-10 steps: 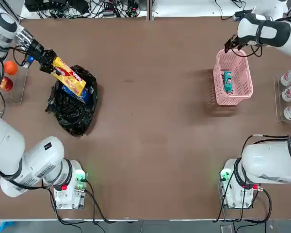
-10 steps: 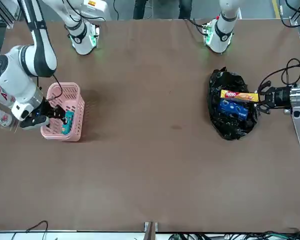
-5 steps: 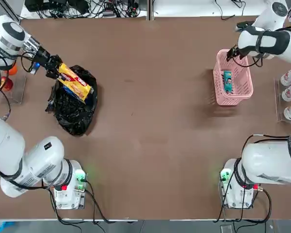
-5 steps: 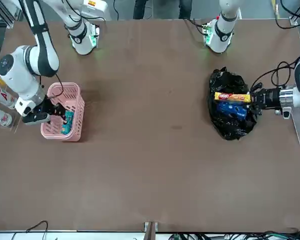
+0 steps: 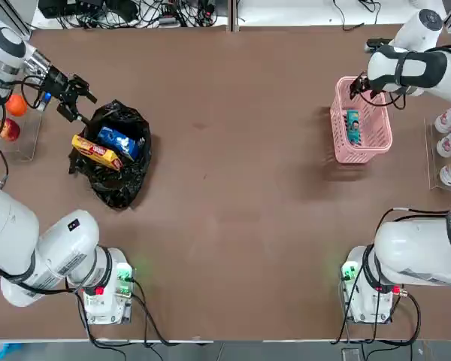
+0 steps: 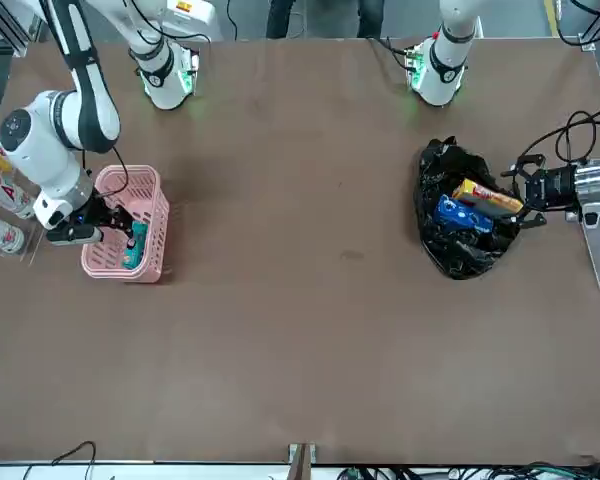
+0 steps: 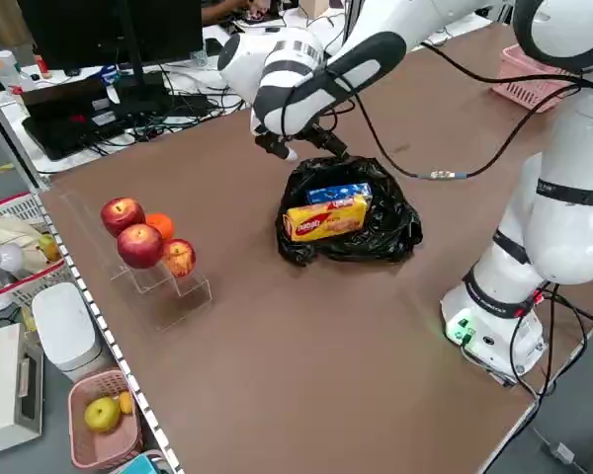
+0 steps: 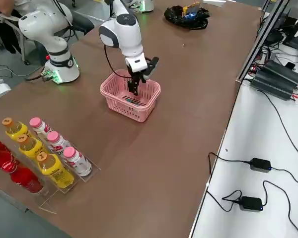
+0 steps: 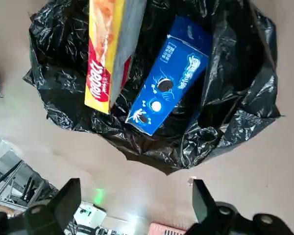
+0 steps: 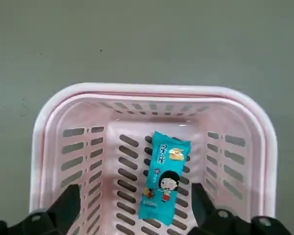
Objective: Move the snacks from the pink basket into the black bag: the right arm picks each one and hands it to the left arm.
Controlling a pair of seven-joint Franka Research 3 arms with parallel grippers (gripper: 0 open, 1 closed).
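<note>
Teal packet [image 10: 164, 175] lies flat on pink basket [image 5: 382, 143] floor, bench's far-right corner; my right tool [image 5: 358, 81] hovers open above. Fingers could snag the lattice. Left tool [image 5: 69, 94] open beside black bag [image 5: 117, 188].

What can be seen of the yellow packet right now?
The yellow packet is a flat, oblong box-like pack, yellow with red lettering and a grey side. It lies tilted in the open mouth of the black bag, beside the blue-and-white pouch, resting on the crumpled plastic. Nothing grips it: the left gripper stands open just beyond the bag's edge, apart from it.
</note>
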